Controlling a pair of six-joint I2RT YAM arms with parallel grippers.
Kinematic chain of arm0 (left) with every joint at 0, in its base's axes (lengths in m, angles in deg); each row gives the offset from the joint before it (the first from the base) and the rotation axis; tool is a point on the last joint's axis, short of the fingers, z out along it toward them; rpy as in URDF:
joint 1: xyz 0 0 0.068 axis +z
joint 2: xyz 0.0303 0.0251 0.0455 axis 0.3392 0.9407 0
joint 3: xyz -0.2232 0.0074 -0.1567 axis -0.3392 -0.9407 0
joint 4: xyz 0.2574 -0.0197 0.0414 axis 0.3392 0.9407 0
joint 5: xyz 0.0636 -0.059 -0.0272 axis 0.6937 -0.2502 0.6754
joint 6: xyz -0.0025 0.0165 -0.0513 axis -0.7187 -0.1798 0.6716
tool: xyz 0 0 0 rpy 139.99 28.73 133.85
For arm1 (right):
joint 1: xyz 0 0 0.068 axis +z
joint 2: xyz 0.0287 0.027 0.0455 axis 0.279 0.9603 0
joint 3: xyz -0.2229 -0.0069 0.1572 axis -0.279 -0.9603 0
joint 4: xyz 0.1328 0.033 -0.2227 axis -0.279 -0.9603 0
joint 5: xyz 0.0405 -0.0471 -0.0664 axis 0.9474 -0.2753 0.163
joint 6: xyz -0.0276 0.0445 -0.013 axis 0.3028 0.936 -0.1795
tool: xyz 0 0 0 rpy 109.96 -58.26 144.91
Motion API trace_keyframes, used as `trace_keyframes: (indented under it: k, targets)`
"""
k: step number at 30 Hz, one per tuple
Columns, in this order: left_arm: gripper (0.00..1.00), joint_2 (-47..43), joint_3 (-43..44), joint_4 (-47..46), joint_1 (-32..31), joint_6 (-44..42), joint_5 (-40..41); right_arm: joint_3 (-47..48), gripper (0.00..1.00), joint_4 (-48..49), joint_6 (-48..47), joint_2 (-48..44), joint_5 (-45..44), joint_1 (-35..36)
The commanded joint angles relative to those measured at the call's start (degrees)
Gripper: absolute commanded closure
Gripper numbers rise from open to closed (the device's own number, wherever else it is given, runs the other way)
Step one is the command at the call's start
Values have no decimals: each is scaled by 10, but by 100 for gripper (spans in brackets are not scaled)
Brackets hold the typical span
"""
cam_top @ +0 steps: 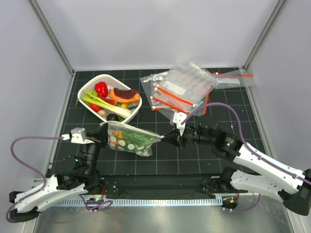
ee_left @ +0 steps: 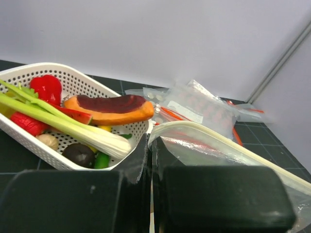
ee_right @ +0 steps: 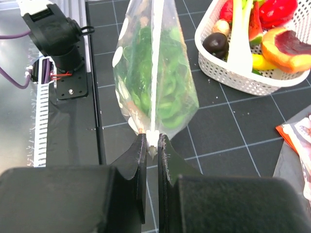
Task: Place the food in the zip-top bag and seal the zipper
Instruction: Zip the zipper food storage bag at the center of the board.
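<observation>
Left arm (cam_top: 91, 153) stretched forward, jaws clamped, right arm (cam_top: 245, 153) reaching inward, jaws pinched

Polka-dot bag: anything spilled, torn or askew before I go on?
Nothing spilled or torn. The bag is held stretched between the left end effector and right end effector, lettuce inside. Only oddity: in the left wrist view the zipper bows outward, so it may not be pressed shut there.

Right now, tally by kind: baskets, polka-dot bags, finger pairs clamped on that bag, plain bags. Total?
White basket: 1
Polka-dot bag: 1
Finger pairs shut on that bag: 2 (left fingers, right fingers)
Plain bags: overlapped pile, cannot count
Total counted: 4
</observation>
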Motion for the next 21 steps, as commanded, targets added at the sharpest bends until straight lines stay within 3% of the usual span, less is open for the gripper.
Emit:
trace_keyframes:
  k: [1, 5, 12, 16, 18, 21]
  targets:
    - [99, 2, 8, -70, 12, -28, 105, 20, 99, -44, 5, -7, -27, 0]
    - [99, 42, 7, -85, 12, -23, 63, 18, 99, -41, 6, -12, -36, -1]
    - [100, 136, 31, -85, 12, -10, 90, 5, 99, -32, 20, -31, -119, -1]
    - [99, 206, 37, -108, 12, 13, 94, -24, 99, 41, 34, -34, -165, -1]
    - [99, 242, 38, -123, 17, 38, 140, -32, 99, 59, 33, -18, -193, -1]
    - [99, 257, 44, -80, 47, 87, 91, -14, 99, 82, 36, 13, -227, -1]
